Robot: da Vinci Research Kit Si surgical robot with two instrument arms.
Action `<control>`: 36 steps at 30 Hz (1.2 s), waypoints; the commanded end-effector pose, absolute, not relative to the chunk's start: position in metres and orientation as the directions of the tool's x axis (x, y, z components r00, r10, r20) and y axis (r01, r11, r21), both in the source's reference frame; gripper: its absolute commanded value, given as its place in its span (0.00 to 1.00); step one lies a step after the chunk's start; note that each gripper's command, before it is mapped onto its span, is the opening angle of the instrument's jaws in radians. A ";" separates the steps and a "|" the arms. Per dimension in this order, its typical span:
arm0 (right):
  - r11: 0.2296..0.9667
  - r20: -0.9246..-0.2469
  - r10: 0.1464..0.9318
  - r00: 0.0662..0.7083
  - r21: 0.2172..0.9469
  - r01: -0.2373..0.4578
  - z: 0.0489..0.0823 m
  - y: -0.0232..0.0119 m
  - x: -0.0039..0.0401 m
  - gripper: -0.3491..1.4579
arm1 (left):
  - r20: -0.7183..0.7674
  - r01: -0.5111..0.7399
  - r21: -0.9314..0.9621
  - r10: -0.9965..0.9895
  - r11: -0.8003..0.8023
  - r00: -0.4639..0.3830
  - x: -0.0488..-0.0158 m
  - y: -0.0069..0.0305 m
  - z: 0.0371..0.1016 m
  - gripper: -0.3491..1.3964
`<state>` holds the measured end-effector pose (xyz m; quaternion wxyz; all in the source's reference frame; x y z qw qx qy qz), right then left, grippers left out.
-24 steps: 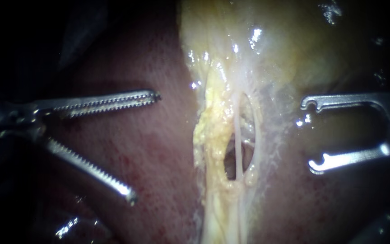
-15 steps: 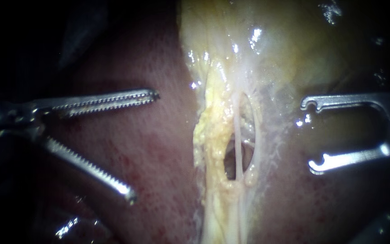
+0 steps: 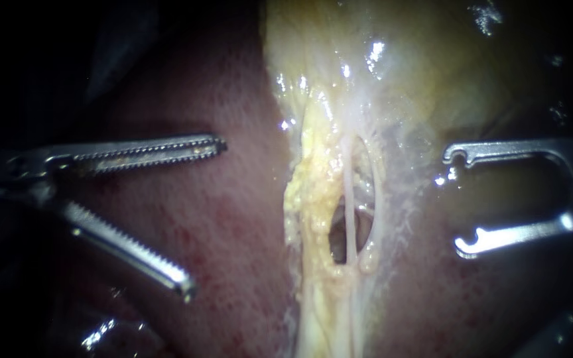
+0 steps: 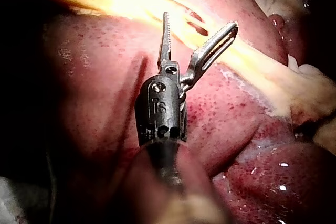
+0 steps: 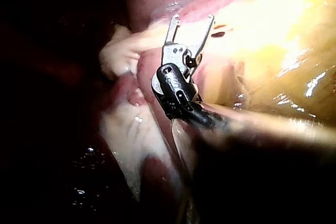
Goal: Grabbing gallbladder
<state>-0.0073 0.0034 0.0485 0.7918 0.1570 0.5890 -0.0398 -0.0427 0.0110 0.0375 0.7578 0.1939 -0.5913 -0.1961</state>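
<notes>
In your endoscope view the gallbladder (image 3: 419, 59) fills twelve to one o'clock, your left instrument (image 3: 205, 217) at nine and right instrument (image 3: 453, 202) at three both spread wide, gripping nothing, while your left wrist view shows the liver (image 4: 226, 124) under its jaws.
</notes>
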 end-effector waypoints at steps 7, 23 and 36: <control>0.947 -0.944 0.128 0.304 0.208 0.247 0.0487 0.0032 -0.0074 0.48 | 0.775 0.110 0.570 -0.577 0.814 0.258 -0.0446 0.0119 0.0388 0.63; 0.945 -0.942 0.138 0.307 0.218 0.244 0.0488 0.0030 -0.0075 0.48 | 0.712 0.174 0.616 -0.638 0.768 0.295 -0.0475 0.0101 0.0437 0.59; 0.942 -0.940 0.149 0.308 0.230 0.246 0.0488 0.0030 -0.0076 0.47 | 0.648 0.218 0.672 -0.704 0.708 0.291 -0.0492 0.0106 0.0457 0.43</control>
